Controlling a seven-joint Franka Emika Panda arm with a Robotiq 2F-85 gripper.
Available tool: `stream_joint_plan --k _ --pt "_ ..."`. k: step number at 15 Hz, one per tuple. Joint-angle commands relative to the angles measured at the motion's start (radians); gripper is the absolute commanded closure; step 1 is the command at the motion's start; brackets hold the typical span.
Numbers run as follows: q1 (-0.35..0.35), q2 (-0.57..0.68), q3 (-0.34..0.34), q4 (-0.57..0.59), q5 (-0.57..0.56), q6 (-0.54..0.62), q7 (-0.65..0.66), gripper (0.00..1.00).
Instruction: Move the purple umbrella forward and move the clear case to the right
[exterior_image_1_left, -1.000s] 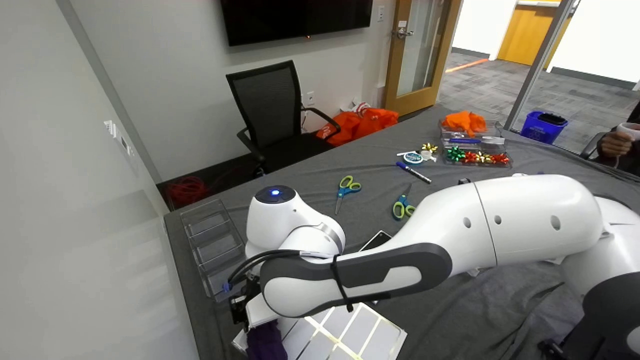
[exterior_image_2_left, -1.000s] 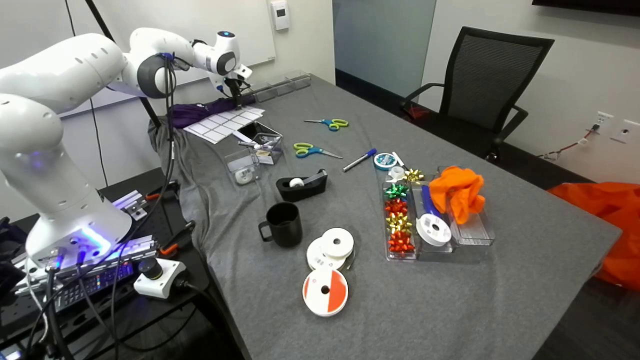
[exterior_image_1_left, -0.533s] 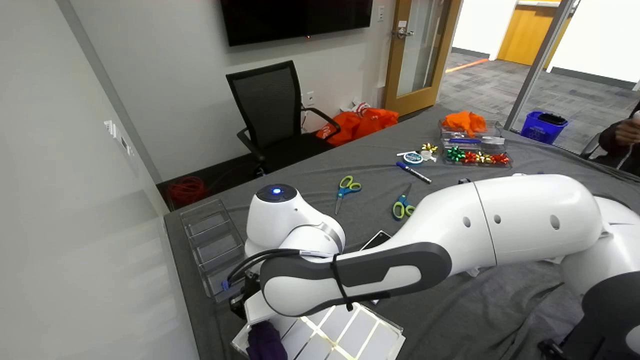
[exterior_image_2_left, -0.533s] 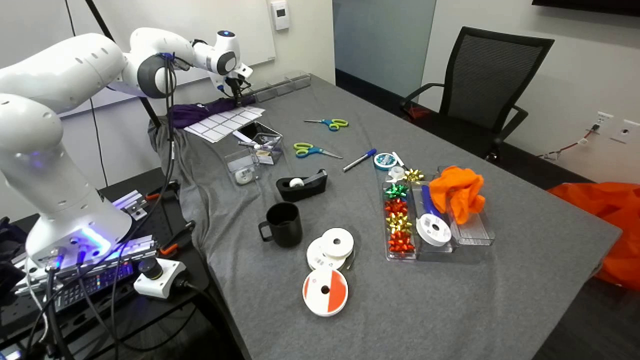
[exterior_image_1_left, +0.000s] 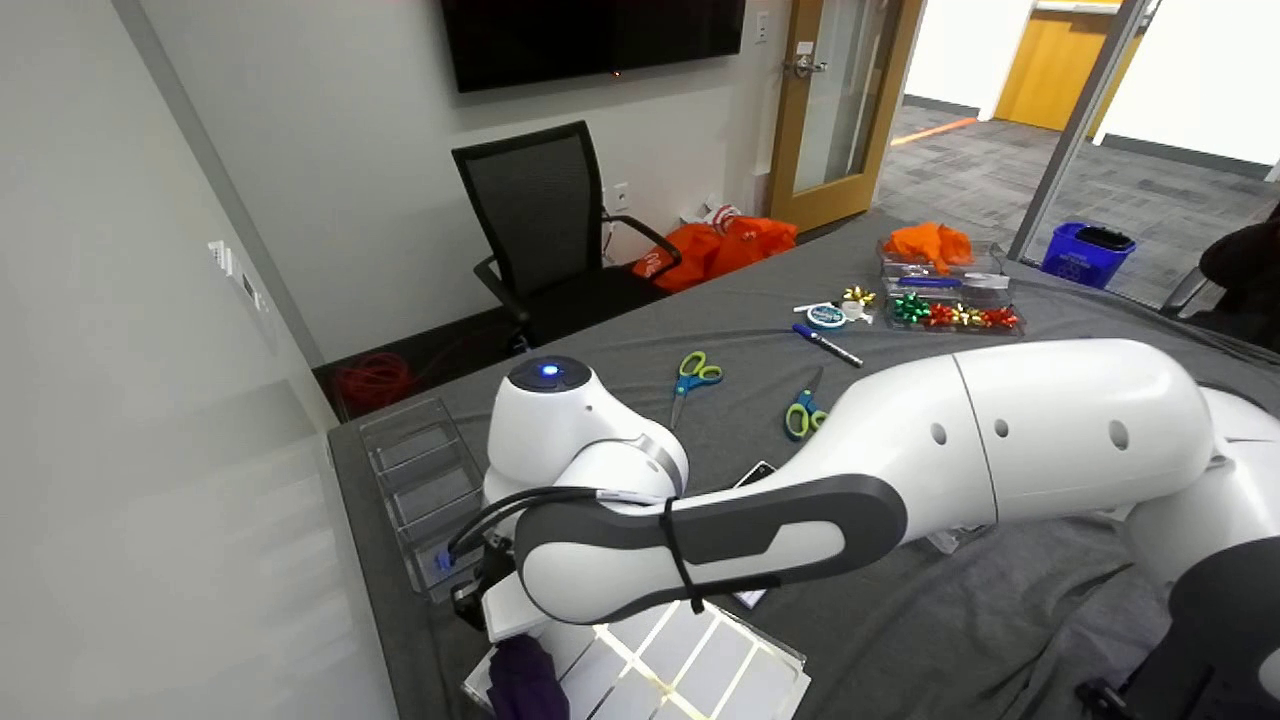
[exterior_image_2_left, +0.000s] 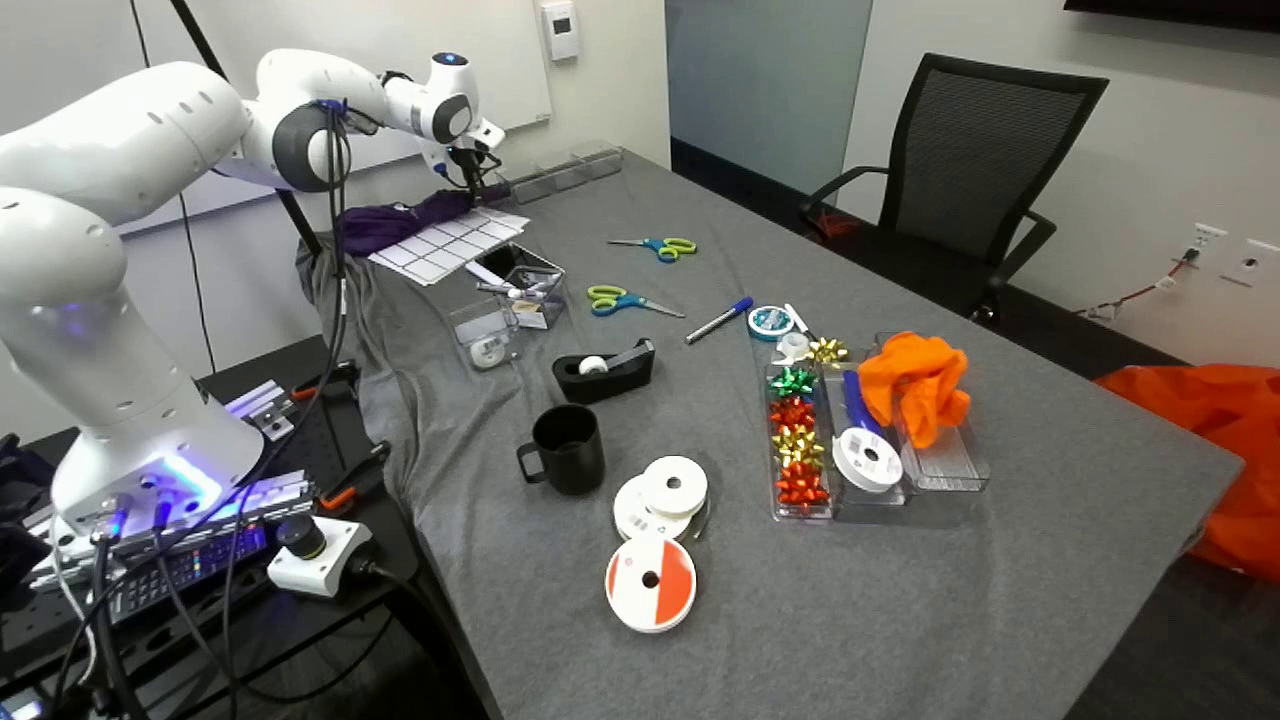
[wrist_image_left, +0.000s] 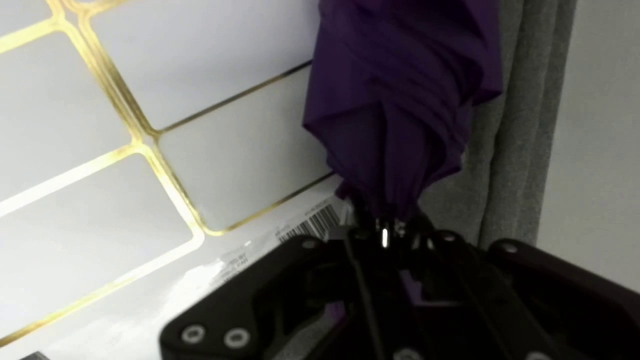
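The purple umbrella (wrist_image_left: 400, 90) is a folded bundle along the table's wall side, partly over a white sheet with gold grid lines. In the wrist view its fabric narrows into my gripper (wrist_image_left: 385, 235), which is shut on it; bits of purple show between the dark finger links. In an exterior view the umbrella (exterior_image_2_left: 400, 222) runs back from the gripper (exterior_image_2_left: 475, 190) toward the robot base. The arm hides most of the jaws in an exterior view, where the umbrella's end (exterior_image_1_left: 525, 680) shows below. A small see-through box (exterior_image_2_left: 482, 330) fits the clear case; several clear containers stand about.
A long divided clear tray (exterior_image_1_left: 425, 495) lies just beyond the gripper near the wall. The white gridded sheet (exterior_image_2_left: 450, 245) and an open box with dark contents (exterior_image_2_left: 525, 268) lie beside the umbrella. Scissors (exterior_image_2_left: 660, 247), a tape dispenser (exterior_image_2_left: 603, 372) and a black mug (exterior_image_2_left: 567, 450) are farther off.
The jaws have drawn in on the umbrella. Over the last half second the arm has risen slightly, and the umbrella's gripped end has come up a little with it.
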Motion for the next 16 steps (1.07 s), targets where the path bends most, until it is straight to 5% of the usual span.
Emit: stream_joint_plan --k 1,8,16 --pt "-0.012 -0.101 -0.016 -0.087 -0.011 -0.076 0.009 0.95" --pt "-0.034 -0.205 -0.045 -0.149 -0.027 -0.208 -0.011 0.95" --pt "-0.134 -0.389 -0.040 -0.392 -0.035 -0.199 -0.169 0.95"
